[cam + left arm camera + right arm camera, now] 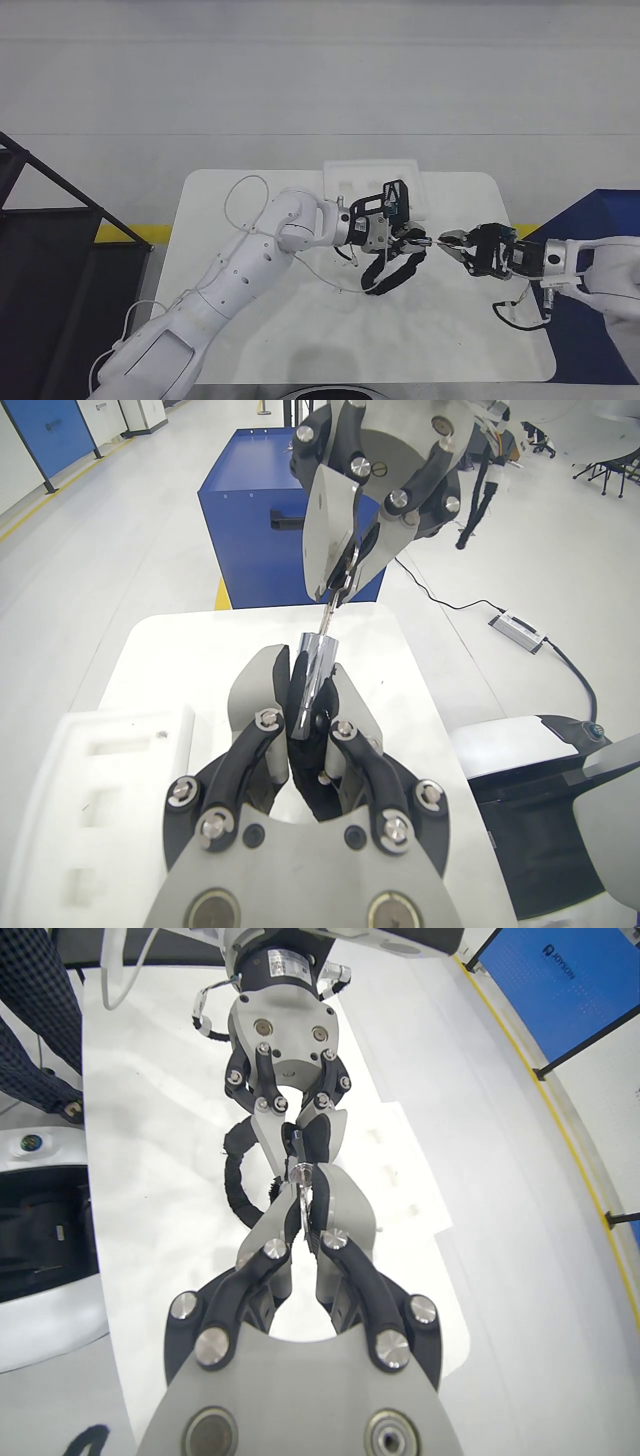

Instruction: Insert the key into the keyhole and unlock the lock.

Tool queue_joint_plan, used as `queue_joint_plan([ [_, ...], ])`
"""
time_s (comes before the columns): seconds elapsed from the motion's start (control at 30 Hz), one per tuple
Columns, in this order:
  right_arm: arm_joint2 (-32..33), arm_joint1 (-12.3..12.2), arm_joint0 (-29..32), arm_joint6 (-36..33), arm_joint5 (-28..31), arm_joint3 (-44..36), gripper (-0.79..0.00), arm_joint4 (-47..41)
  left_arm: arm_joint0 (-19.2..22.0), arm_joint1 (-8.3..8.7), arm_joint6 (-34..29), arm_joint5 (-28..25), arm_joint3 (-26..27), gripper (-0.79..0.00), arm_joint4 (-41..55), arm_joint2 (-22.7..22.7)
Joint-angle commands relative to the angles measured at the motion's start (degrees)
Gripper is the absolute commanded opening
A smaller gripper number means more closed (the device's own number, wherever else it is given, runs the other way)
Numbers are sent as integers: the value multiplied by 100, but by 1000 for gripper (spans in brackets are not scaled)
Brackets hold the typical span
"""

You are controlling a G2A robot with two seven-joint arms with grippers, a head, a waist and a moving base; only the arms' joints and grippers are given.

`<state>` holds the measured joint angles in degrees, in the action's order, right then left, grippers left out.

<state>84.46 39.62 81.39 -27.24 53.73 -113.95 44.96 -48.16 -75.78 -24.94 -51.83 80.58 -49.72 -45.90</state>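
Key [329,616], pinched in the right claw [332,589], meets the lock [311,680] clamped in the left claw [310,662]; push straight, then twist gently.

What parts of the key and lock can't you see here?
- Keyhole: in the left wrist view the lock points its end away, so how deep the key sits is unclear.
- Key's head: squeezed inside the right tool.
- Lock's lower half: covered by the left tool.
- Top view: key and lock too small.
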Motion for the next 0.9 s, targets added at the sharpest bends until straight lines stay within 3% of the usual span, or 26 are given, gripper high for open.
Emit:
queue_joint_plan([
  [0.0,-89,-9,-38,-235,-129,127,-785,-668,23,-13,52,-4,-27,-785,-24,43],
  [0.3,-284,-38,-289,-1279,-1288,371,-785,-2662,94,-46,219,-3,-165,-785,-72,148],
  [0.57,-349,-34,-426,-1855,-2090,540,-785,-3371,106,-57,328,28,-242,-785,-89,183],
  [0.67,-326,-35,-473,-1979,-2126,555,-785,-3491,105,-61,362,46,-267,-785,-102,194],
  [0.7,-314,-35,-476,-2011,-2141,588,-662,-3562,103,-62,376,55,-282,-785,-103,193],
  [0.73,-286,-37,-492,-2037,-2134,607,-440,-3618,103,-62,386,60,-297,-785,-110,193],
  [0.77,-250,-41,-507,-2069,-2121,627,0,-3639,104,-62,395,67,-311,-785,-114,192],
  [0.87,-142,-53,-517,-2158,-2001,693,0,-3774,97,-60,428,103,-357,-785,-144,182],
])
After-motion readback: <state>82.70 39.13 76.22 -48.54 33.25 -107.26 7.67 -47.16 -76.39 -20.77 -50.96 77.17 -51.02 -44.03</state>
